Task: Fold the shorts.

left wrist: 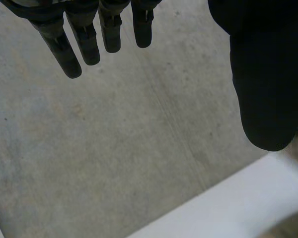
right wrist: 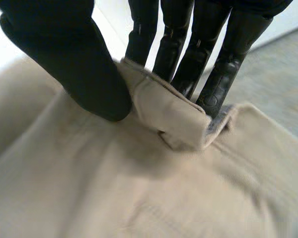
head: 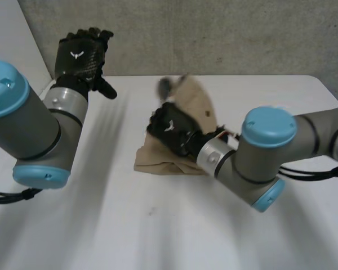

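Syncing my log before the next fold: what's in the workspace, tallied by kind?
Garments, the beige fabric shorts: 1
Black robot hands, left hand and right hand: 2
Tables, the white table: 1
Total: 4

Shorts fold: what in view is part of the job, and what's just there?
Job:
shorts, beige, bunched
right hand, pinching a fold of them
left hand, open, raised away from the cloth

Just there:
white table
grey wall
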